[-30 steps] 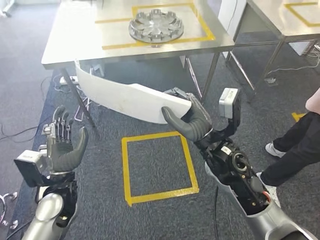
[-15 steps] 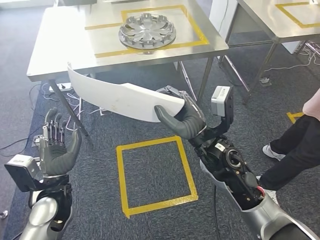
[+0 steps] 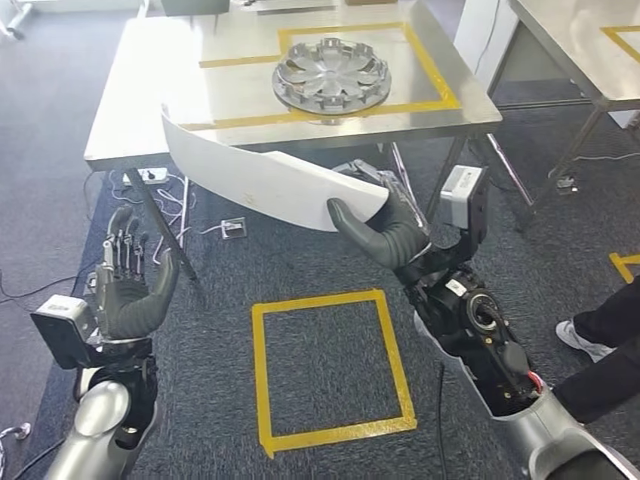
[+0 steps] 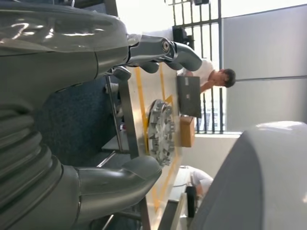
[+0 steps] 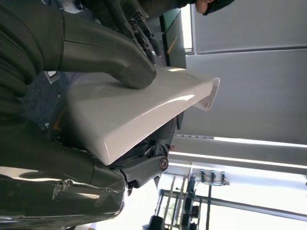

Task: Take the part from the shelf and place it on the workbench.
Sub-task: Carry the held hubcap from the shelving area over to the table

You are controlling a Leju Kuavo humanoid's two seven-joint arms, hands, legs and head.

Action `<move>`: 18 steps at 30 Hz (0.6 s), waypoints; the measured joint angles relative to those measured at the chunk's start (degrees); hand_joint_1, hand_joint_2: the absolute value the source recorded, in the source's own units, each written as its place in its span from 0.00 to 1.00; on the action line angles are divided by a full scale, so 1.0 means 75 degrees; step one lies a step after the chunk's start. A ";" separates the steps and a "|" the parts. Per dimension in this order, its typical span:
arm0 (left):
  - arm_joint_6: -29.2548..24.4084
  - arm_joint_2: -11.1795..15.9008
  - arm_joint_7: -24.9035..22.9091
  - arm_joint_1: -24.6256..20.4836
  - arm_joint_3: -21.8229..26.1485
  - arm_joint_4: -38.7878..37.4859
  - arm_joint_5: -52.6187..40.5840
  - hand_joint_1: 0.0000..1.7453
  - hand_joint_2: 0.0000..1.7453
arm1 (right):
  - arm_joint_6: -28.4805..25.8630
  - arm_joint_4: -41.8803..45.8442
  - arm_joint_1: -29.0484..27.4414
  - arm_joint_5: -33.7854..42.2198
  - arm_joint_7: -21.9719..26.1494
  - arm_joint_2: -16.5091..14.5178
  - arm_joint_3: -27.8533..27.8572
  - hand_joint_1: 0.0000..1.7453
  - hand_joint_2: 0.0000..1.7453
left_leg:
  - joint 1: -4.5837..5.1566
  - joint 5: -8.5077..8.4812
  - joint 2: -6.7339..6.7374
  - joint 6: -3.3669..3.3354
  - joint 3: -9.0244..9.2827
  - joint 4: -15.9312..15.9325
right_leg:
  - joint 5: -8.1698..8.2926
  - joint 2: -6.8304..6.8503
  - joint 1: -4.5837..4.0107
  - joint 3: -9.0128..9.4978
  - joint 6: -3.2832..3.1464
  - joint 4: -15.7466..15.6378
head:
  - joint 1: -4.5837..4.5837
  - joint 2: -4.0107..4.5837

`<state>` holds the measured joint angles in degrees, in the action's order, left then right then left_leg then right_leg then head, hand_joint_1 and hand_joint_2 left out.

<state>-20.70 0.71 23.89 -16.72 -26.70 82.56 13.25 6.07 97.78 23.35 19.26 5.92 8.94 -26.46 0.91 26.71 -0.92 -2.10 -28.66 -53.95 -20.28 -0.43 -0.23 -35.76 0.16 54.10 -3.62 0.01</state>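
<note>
Your right hand [image 3: 381, 232] grips the part [image 3: 256, 178] by its near end, thumb over, its far end out past the fingers at the bench [image 3: 143, 100] edge. You're mid-carry; left hand [image 3: 132, 290] spread, holding nothing. Next, lift it over and lower it.

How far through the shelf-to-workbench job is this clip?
Done: the white part is picked up, gripped at one end by the right robot hand. In hand: carrying it near the workbench. Left: setting it down there. The left robot hand holds nothing.
</note>
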 joint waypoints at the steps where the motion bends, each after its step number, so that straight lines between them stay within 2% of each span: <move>1: 0.0001 -0.0007 -0.0008 -0.0010 -0.0001 0.0009 -0.0002 0.00 1.00 | 0.0020 -0.0039 0.0059 -0.0028 0.0027 -0.0003 -0.0001 1.00 1.00 | 0.0008 0.0047 -0.0006 0.0040 0.0014 -0.0016 | -0.0030 0.0001 -0.0001 0.0041 -0.0017 -0.0039 | 0.0017 -0.0001; 3: 0.0005 -0.0018 -0.0007 -0.0033 -0.0001 0.0033 -0.0007 0.00 1.00 | 0.0054 -0.0110 0.0195 -0.0080 0.0087 -0.0008 0.0002 1.00 1.00 | 0.0021 0.0089 -0.0001 0.0111 0.0003 -0.0194 | -0.0047 0.0009 0.0032 0.0186 -0.0068 -0.0071 | 0.0027 -0.0001; 4: 0.0007 -0.0018 -0.0007 -0.0046 -0.0001 0.0041 -0.0007 0.00 1.00 | 0.0060 -0.0148 0.0271 -0.0102 0.0111 -0.0013 0.0003 1.00 1.00 | 0.0018 0.0138 0.0006 0.0158 -0.0129 -0.0473 | -0.0078 0.0014 0.0055 0.0269 -0.0096 -0.0090 | 0.0045 -0.0001; 5: 0.0009 -0.0017 -0.0007 -0.0052 -0.0001 0.0044 -0.0007 0.00 1.00 | 0.0062 -0.0191 0.0339 -0.0119 0.0127 -0.0022 0.0004 1.00 1.00 | 0.0003 0.0243 0.0016 0.0207 -0.0393 -0.0936 | -0.0123 0.0017 0.0073 0.0345 -0.0119 -0.0109 | 0.0076 -0.0001; 7: 0.0009 -0.0013 -0.0008 -0.0044 -0.0001 0.0045 -0.0007 0.00 1.00 | 0.0069 -0.0290 0.0427 -0.0135 0.0145 -0.0044 0.0003 1.00 1.00 | -0.0058 0.0623 0.0042 0.0297 -0.1150 -0.2004 | -0.0241 0.0022 0.0088 0.0456 -0.0139 -0.0120 | 0.0176 -0.0001; 8: 0.0009 -0.0012 -0.0009 -0.0032 -0.0001 0.0045 -0.0006 0.00 1.00 | 0.0072 -0.0338 0.0447 -0.0141 0.0147 -0.0050 0.0002 1.00 1.00 | -0.0089 0.0777 0.0052 0.0327 -0.1471 -0.2342 | -0.0307 0.0020 0.0089 0.0513 -0.0135 -0.0118 | 0.0208 -0.0001; 9: 0.0010 -0.0010 -0.0009 -0.0023 -0.0001 0.0045 -0.0005 0.00 1.00 | 0.0073 -0.0380 0.0455 -0.0144 0.0149 -0.0053 0.0002 1.00 1.00 | -0.0113 0.0791 0.0059 0.0346 -0.1657 -0.2409 | -0.0376 0.0017 0.0091 0.0583 -0.0125 -0.0115 | 0.0228 -0.0001; 10: 0.0011 -0.0009 -0.0009 -0.0020 -0.0001 0.0045 -0.0004 0.00 1.00 | 0.0073 -0.0420 0.0465 -0.0144 0.0149 -0.0055 0.0002 1.00 1.00 | -0.0131 0.0622 0.0065 0.0356 -0.1698 -0.2197 | -0.0451 0.0014 0.0096 0.0671 -0.0111 -0.0111 | 0.0244 -0.0001; 11: 0.0012 -0.0008 -0.0009 -0.0020 -0.0001 0.0045 -0.0004 0.00 1.00 | 0.0074 -0.0460 0.0483 -0.0144 0.0149 -0.0057 0.0002 1.00 1.00 | -0.0143 0.0262 0.0071 0.0355 -0.1594 -0.1713 | -0.0535 0.0012 0.0103 0.0774 -0.0090 -0.0109 | 0.0260 -0.0001; 12: 0.0015 -0.0007 -0.0009 -0.0022 -0.0001 0.0044 -0.0004 0.00 1.00 | 0.0076 -0.0504 0.0511 -0.0144 0.0153 -0.0061 0.0002 1.00 1.00 | -0.0153 -0.0226 0.0081 0.0346 -0.1431 -0.1092 | -0.0620 0.0010 0.0107 0.0859 -0.0059 -0.0110 | 0.0283 -0.0001; 13: 0.0017 -0.0006 -0.0013 -0.0028 -0.0002 0.0044 -0.0004 0.00 1.00 | 0.0080 -0.0555 0.0546 -0.0148 0.0161 -0.0068 0.0001 1.00 1.00 | -0.0143 -0.0579 0.0092 0.0319 -0.1287 -0.0560 | -0.0697 0.0002 0.0104 0.0934 -0.0022 -0.0108 | 0.0313 -0.0001; 14: 0.0023 -0.0004 -0.0023 -0.0032 -0.0003 0.0043 -0.0005 0.00 1.00 | 0.0087 -0.0603 0.0588 -0.0156 0.0176 -0.0075 -0.0001 1.00 1.00 | -0.0130 -0.0826 0.0103 0.0277 -0.1188 -0.0187 | -0.0763 -0.0005 0.0099 0.0972 0.0022 -0.0113 | 0.0336 -0.0001; 15: 0.0029 -0.0003 -0.0034 -0.0036 -0.0005 0.0044 -0.0006 0.00 1.00 | 0.0098 -0.0650 0.0625 -0.0176 0.0196 -0.0083 -0.0001 1.00 1.00 | -0.0117 -0.0929 0.0106 0.0228 -0.1159 -0.0018 | -0.0804 -0.0013 0.0091 0.0991 0.0067 -0.0108 | 0.0349 -0.0001; 18: 0.0037 -0.0008 -0.0056 -0.0065 -0.0010 0.0056 -0.0009 0.00 1.00 | 0.0143 -0.0785 0.0741 -0.0268 0.0273 -0.0101 0.0003 1.00 1.00 | -0.0111 -0.0863 0.0091 0.0078 -0.1041 0.0020 | -0.0895 -0.0012 0.0092 0.1009 0.0185 -0.0002 | 0.0316 0.0000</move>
<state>-20.42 0.65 23.47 -17.21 -26.78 82.99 13.19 7.14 91.89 28.91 17.25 7.97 8.18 -26.44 0.07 20.24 -0.24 -1.52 -36.46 -53.80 -26.99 -0.52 0.46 -28.19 1.54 54.08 -1.25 0.01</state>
